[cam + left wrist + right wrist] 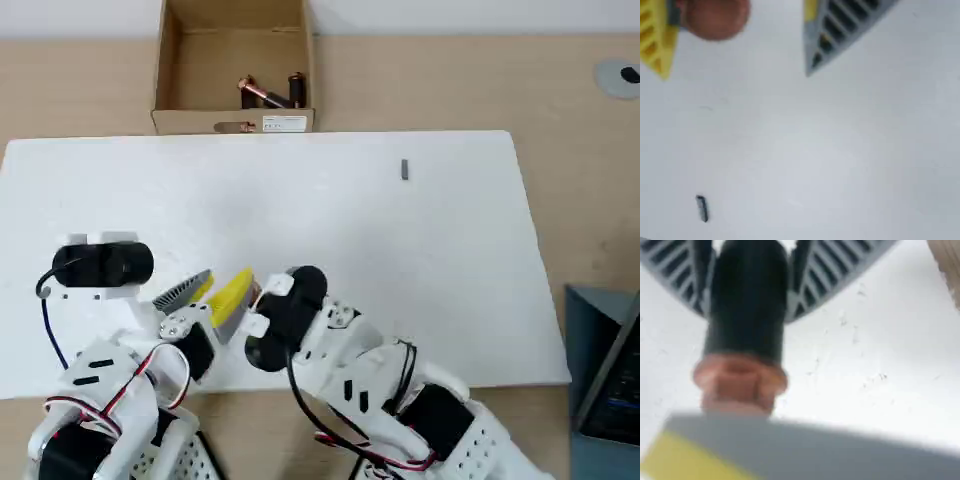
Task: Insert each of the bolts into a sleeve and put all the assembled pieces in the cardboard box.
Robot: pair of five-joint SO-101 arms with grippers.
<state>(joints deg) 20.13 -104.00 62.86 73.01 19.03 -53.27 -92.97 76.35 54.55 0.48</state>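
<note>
assembled pieces (pixel 270 92) lie in your brown cardboard box (pixel 168 60); right hand (pixel 746 312) clamps black tubular sleeve (pixel 747 335) over copper bolt (pixel 740 382), unboxed; left hand (pixel 735 72) apart.

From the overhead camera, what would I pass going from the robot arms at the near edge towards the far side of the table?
First the left gripper → small dark piece → cardboard box, with copper-and-black assembled pieces inside.
</note>
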